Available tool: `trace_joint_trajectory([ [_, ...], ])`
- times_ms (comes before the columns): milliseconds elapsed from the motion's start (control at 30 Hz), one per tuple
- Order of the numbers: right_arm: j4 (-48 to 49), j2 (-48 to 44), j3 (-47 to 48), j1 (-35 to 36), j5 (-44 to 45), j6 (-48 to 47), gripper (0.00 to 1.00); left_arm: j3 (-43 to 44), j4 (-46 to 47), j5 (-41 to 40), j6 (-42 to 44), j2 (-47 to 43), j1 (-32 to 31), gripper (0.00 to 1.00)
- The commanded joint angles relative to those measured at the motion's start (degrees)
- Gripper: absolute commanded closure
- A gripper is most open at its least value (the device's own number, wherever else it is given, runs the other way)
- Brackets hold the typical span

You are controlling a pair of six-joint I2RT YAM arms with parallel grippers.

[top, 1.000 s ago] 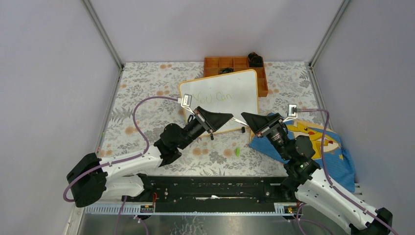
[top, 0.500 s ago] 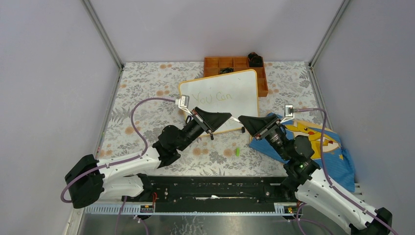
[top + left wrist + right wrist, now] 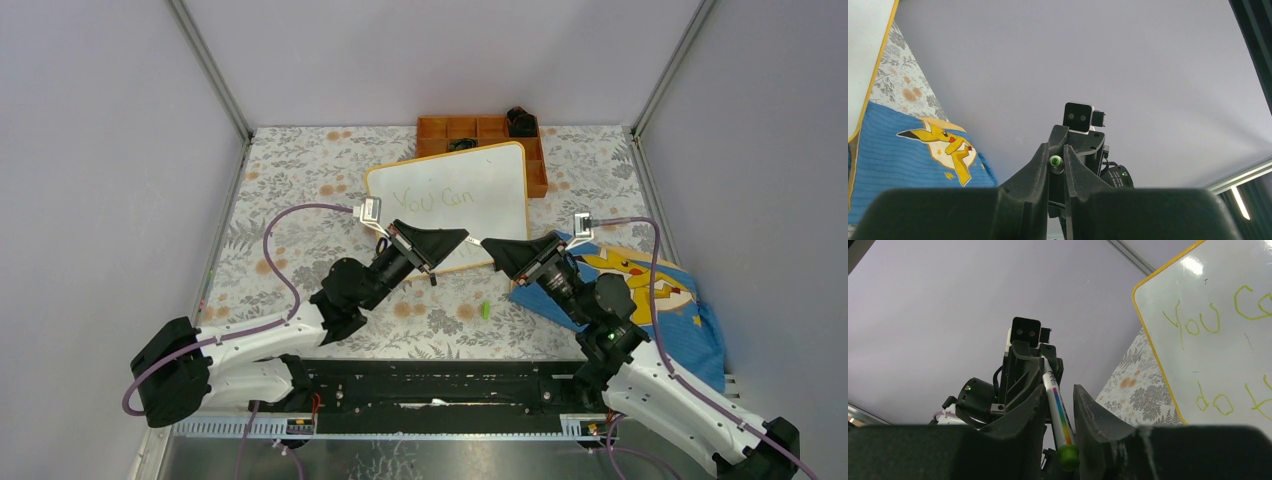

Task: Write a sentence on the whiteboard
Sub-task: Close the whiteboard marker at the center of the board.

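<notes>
Left gripper is clamped on a marker. Its fingers sit close together around the barrel, and in its own wrist view a green end of the marker shows in the narrow slit between them. Facing it tip to tip, the right gripper has its fingers apart. The rainbow-banded barrel runs between them, lying along one finger with a visible gap to the other, and its green end sits deep toward the palm.

Both sets of tips hang over the near edge of the whiteboard, which lies on the floral table cover and stretches away beyond them. The sentence is on it in light green — "You Can" on the line farther from the tips. In the right wrist view a second line beginning "do t" sits nearer to them, the rest cut off by the frame.

Past the board's far edge sits an orange compartment tray. A small green cap lies on the table back from the tips, between the two arms. A blue Pikachu-print cloth spreads beneath the right wrist and out to its right.
</notes>
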Motion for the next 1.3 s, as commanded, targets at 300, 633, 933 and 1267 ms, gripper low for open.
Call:
trace_joint_trajectory([
  [300, 1.27, -0.96, 1.01, -0.36, -0.71, 0.01, 1.0, -0.65, 2.99, -0.53, 0.67, -0.31, -0.58, 0.78],
  [633, -41.73, -12.24, 12.6, -0.34, 19.18, -20.79, 1.0, 4.02, -38.15, -16.89, 4.56, -10.17, -0.62, 0.01],
  [933, -54.22, -17.33, 11.84, -0.34, 29.91, -27.27, 1.0, 3.64, -60.04, -19.74, 8.69, -13.8, -0.75, 0.01],
  [1267, -56.92, -15.47, 11.33, -0.34, 35.13, -26.63, 1.0, 17.45, -70.03, -6.05, 20.21, 6.86, -4.73, 0.01],
])
